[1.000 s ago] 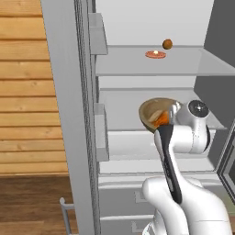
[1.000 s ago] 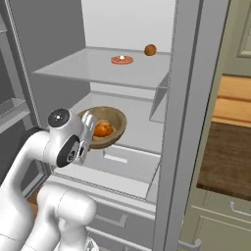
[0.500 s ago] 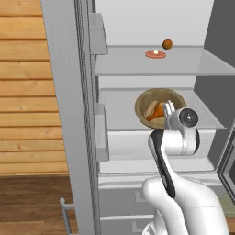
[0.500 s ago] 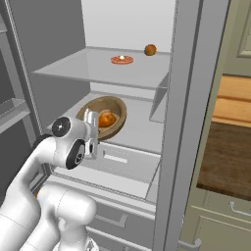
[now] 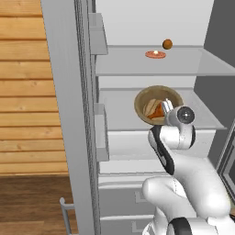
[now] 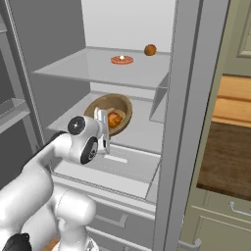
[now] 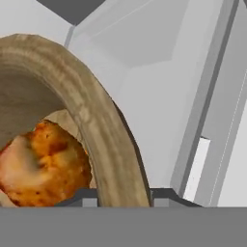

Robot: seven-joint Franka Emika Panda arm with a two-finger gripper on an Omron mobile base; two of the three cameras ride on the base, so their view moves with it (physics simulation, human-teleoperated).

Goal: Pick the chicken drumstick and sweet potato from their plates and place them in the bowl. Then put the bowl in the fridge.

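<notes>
The fridge (image 5: 69,114) stands open, showing its white inside and glass shelves. My gripper (image 6: 102,128) is shut on the near rim of the wooden bowl (image 5: 158,94) and holds it tipped on edge over the middle shelf (image 6: 142,130). The glossy orange chicken drumstick (image 5: 160,111) lies inside the bowl, with a pale tan lump beside it, apparently the sweet potato (image 5: 150,109). In the hand view the thick bowl (image 7: 96,120) rim runs between the fingertips of the gripper (image 7: 123,198), with the drumstick (image 7: 43,164) to its left. The plates are out of view.
On the upper glass shelf (image 5: 183,64) sit a small red-orange dish (image 5: 155,54) and a dark brown ball (image 5: 167,43). Door bins (image 5: 101,133) line the fridge door on the left. A drawer (image 6: 117,164) lies below the middle shelf.
My hand has carried the bowl a little upward and deeper into the fridge over the middle shelf. The bowl is tipped more on edge than before. The grip has stayed shut.
</notes>
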